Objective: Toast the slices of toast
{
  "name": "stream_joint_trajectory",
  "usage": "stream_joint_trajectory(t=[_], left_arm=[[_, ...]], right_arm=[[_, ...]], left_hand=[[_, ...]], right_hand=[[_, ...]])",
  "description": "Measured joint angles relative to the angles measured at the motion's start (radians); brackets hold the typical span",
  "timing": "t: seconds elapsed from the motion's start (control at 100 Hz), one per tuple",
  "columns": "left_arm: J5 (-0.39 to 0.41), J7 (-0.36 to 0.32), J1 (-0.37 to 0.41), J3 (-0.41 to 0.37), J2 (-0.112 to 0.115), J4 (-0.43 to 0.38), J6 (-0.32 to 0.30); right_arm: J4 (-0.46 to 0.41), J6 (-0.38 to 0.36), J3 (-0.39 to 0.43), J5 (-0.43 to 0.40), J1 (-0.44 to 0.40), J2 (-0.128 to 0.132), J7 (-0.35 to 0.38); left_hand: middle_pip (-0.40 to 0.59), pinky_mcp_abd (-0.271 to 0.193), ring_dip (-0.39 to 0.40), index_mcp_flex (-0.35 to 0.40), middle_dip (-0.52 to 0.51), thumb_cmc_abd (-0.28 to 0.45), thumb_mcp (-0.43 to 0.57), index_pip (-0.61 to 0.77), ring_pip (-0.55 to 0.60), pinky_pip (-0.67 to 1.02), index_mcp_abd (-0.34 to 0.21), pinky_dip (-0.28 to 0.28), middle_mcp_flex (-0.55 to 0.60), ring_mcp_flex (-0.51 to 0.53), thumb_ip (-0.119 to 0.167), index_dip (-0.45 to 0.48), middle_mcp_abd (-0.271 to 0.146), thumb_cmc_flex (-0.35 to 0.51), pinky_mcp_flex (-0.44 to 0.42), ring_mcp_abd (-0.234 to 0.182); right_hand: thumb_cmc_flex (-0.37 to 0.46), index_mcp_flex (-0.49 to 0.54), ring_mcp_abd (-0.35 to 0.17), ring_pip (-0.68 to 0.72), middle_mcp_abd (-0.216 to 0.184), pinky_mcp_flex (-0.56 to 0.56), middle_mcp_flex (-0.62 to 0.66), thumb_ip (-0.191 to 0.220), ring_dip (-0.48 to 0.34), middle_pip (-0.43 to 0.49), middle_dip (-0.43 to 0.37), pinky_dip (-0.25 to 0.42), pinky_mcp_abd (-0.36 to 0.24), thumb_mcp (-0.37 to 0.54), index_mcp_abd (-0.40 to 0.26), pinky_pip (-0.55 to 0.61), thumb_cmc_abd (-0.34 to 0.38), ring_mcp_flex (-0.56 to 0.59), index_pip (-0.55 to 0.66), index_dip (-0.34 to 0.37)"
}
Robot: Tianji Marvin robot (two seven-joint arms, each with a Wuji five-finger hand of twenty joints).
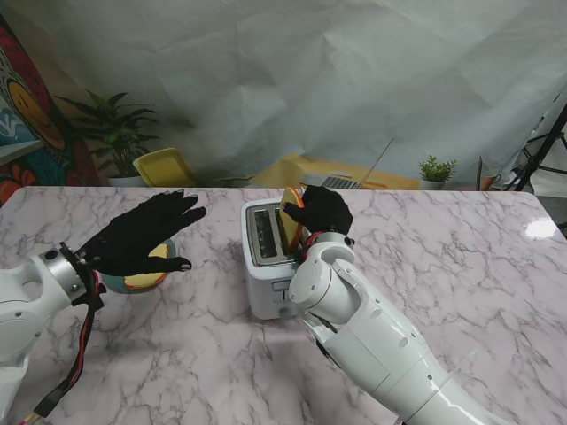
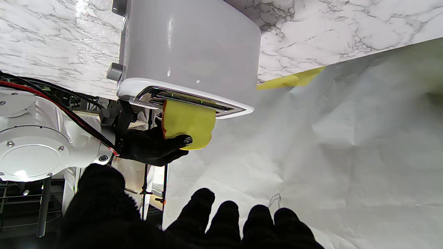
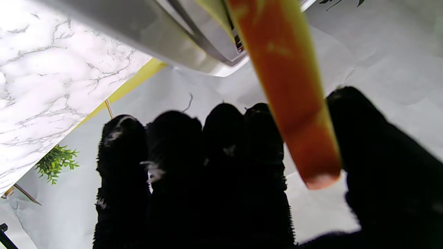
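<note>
While the right hand (image 1: pixel 321 211) is closed around a toast slice (image 1: pixel 291 218), the slice is held upright over the toaster (image 1: pixel 268 257), its lower edge already entered into the slot on the toaster's right side. In the left wrist view the yellow face of the slice (image 2: pixel 188 122) is seen partly sunk in the slot, pinched between the thumb and the fingers (image 2: pixel 180 141) of the right hand (image 2: pixel 150 148). In the right wrist view the browned crust edge (image 3: pixel 290 90) is seen running between thumb and fingers toward the toaster (image 3: pixel 193 41).

The left hand (image 1: pixel 142 235) is spread with its fingers apart and nothing is held in it; it is poised to the left of the toaster, over a small bowl (image 1: pixel 133 282). A yellowish piece, probably another slice (image 1: pixel 146 276), is glimpsed under the palm, though too much is hidden for certainty.

The slice is judged light and fairly stiff, with smooth, possibly slippery faces, and looks like a model rather than real bread. It is best gripped by its two flat faces near the upper edge, so that the lower part is left free to slide into the slot. Little force should be needed; a tilted slice may catch on the slot rim.

The toaster stands on the marble table (image 1: pixel 461 266), near its middle.
</note>
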Motion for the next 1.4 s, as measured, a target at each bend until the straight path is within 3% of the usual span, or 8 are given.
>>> stream_joint_trajectory(t=[0.09,0.18,0.3,0.4,0.56,0.82,0.98,1.4], left_arm=[[0.0,0.0,-0.001,0.001,0.0,0.0,0.0],[0.0,0.001,-0.003,0.003,0.0,0.0,0.0],[0.001,0.003,-0.005,0.006,0.0,0.001,0.0],[0.001,0.003,-0.006,0.006,0.0,0.001,0.0],[0.001,0.004,-0.007,0.007,0.0,0.001,0.001],[-0.006,-0.01,-0.021,0.02,0.001,0.001,0.0],[-0.025,-0.064,-0.037,0.034,0.007,-0.014,0.001],[-0.055,-0.147,-0.116,0.114,0.026,-0.065,0.021]], right_arm=[[-0.011,0.01,0.001,-0.001,-0.004,0.005,0.017],[-0.023,0.021,0.001,-0.006,-0.007,0.011,0.039],[-0.034,0.036,0.001,-0.005,-0.011,0.014,0.049],[-0.038,0.039,0.003,-0.007,-0.013,0.016,0.053],[-0.048,0.056,0.009,-0.02,-0.023,0.021,0.067],[-0.13,0.095,0.041,-0.077,-0.087,0.058,0.123],[-0.187,0.143,0.065,-0.091,-0.108,0.076,0.168],[-0.231,0.157,0.122,-0.121,-0.149,0.092,0.166]], left_hand=[[0.0,0.0,0.0,0.0,0.0,0.0,0.0,0.0,0.0,0.0,0.0,0.0,0.0,0.0,0.0,0.0,0.0,0.0,0.0,0.0],[0.0,0.0,0.0,0.0,0.0,0.0,0.0,0.0,0.0,0.0,0.0,0.0,0.0,0.0,0.0,0.0,0.0,0.0,0.0,0.0],[0.0,0.0,0.0,0.0,0.0,0.0,0.0,0.0,0.0,0.0,0.0,0.0,0.0,0.0,0.0,0.0,0.0,0.0,0.0,0.0],[0.0,0.0,0.0,0.0,0.0,0.0,0.0,0.0,0.0,0.0,0.0,0.0,0.0,0.0,0.0,0.0,0.0,0.0,0.0,0.0],[0.0,0.0,0.0,0.0,0.0,0.0,0.0,0.0,0.0,0.0,0.0,0.0,0.0,0.0,0.0,0.0,0.0,0.0,0.0,0.0],[0.0,0.0,0.0,0.0,0.0,0.0,0.0,0.0,0.0,0.0,0.0,0.0,0.0,0.0,0.0,0.0,0.0,0.0,0.0,0.0],[0.0,0.001,0.0,0.0,0.0,0.0,0.0,0.0,0.0,0.0,0.0,0.0,0.0,0.0,0.0,0.0,0.0,0.0,0.0,0.001],[0.0,0.002,0.0,0.0,0.0,0.0,0.0,0.0,0.0,0.0,0.0,0.0,0.0,0.0,0.0,0.0,0.0,0.002,0.0,0.003]], right_hand=[[-0.049,-0.035,0.002,-0.054,0.002,-0.016,-0.041,0.07,-0.017,0.0,0.0,0.009,0.001,-0.054,0.036,-0.013,0.038,-0.001,-0.084,0.165],[-0.061,-0.071,0.009,-0.128,0.012,-0.04,-0.082,0.085,-0.036,-0.001,0.0,0.012,0.001,-0.098,0.056,-0.027,0.067,-0.001,-0.104,0.208],[-0.065,-0.119,0.018,-0.22,0.022,-0.069,-0.149,0.095,-0.053,-0.001,0.0,0.015,0.006,-0.175,0.076,-0.037,0.097,-0.013,-0.125,0.219],[-0.085,-0.141,0.028,-0.226,0.031,-0.088,-0.193,0.109,-0.053,-0.001,0.0,0.025,0.013,-0.247,0.097,-0.04,0.143,-0.04,-0.136,0.222],[-0.113,-0.179,0.042,-0.245,0.044,-0.115,-0.236,0.122,-0.052,-0.001,0.0,0.035,0.022,-0.316,0.112,-0.049,0.157,-0.083,-0.148,0.223],[-0.134,-0.356,0.091,-0.271,0.109,-0.236,-0.451,0.143,-0.052,-0.001,0.002,0.053,0.052,-0.315,0.2,-0.085,0.193,-0.262,-0.208,0.224],[-0.148,-0.473,0.115,-0.296,0.149,-0.334,-0.611,0.143,-0.065,-0.001,0.003,0.071,0.054,-0.341,0.236,-0.118,0.217,-0.411,-0.249,0.224],[-0.146,-0.555,0.139,-0.339,0.203,-0.449,-0.773,0.143,-0.099,-0.005,-0.007,0.085,0.054,-0.356,0.276,-0.152,0.25,-0.563,-0.294,0.224]])
